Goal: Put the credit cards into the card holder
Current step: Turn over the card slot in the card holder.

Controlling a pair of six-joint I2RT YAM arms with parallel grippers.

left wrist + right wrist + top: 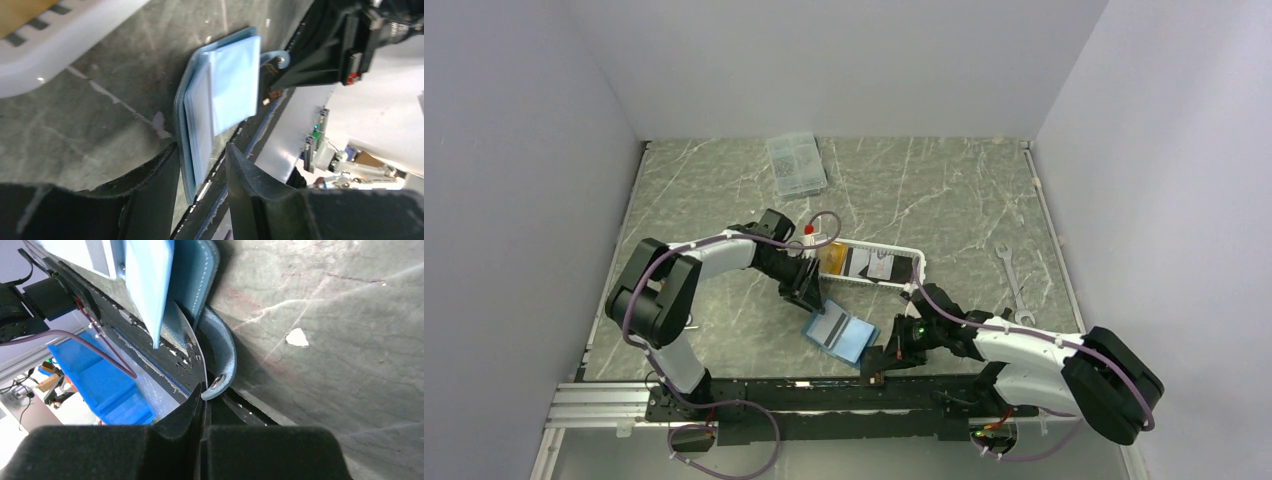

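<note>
A clear compartment box (796, 163) sits at the far left of the marbled table (944, 190), well apart from everything else. In front of it the left arm bends across toward the middle, and the left gripper (809, 295) hangs low at the far-left end of the card holder (839, 335). In the left wrist view its 2 fingers (155, 185) are partly open, and the narrow end of the teal holder (225, 85) lies in the gap between them. Whether either pad touches the leather cannot be told.

Just behind the holder stands the white slatted basket (874, 285). Some credit cards (864, 264) lie flat inside it: 1 yellow-gold at its left end, pale ones in the middle and 1 black toward the right. One with a dark stripe is in the holder.

The holder lies open on the table near the front edge, with its lighter blue inner leaves turned up. The right gripper (886, 358) meets it at its near-right corner. In the right wrist view its jaws are clamped together on a thin black card, right beside the curled strap (222, 352) with its small snap.

Farther right, a metal wrench (1014, 290) lies alone near the wall.
</note>
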